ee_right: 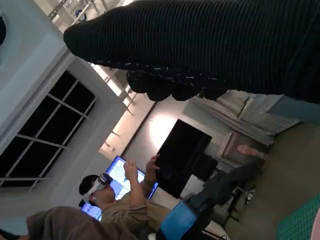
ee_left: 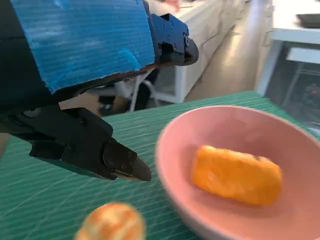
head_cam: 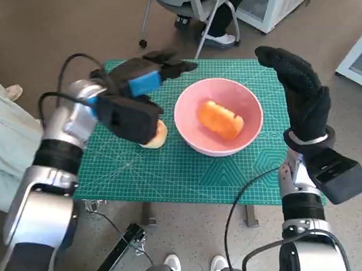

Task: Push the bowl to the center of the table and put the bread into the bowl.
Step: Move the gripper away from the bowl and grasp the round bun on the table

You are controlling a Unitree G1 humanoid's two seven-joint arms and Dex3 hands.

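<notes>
— While the bowl (head_cam: 219, 116) sat about mid-table on the green mat (head_cam: 170, 165), where was your bread?

— One orange piece (head_cam: 221, 119) already lay inside the pink bowl, slightly tilted against its inner wall. A second, paler roll (head_cam: 156, 136) sat on the mat just beside the bowl's rim, on my left side, half hidden under my left hand (head_cam: 135, 104).

— How did you expect that roll to handle?

— Light and soft, I judged, with a crust that would dent under a hard squeeze. It was rounded, so it might have rolled if nudged. I'd have taken it across its middle from above, gently. The bowl looked smooth and stiff, likely to slide on the mat if bumped.

— And the hands?

— My left hand hovered over the roll with its fingers (ee_left: 120, 160) spread apart and holding nothing; in the wrist view the fingertips sat above the roll, not touching it. My right hand (head_cam: 301, 95) was raised off to the bowl's right side, fingers extended and together, empty, well clear of the table.
</notes>
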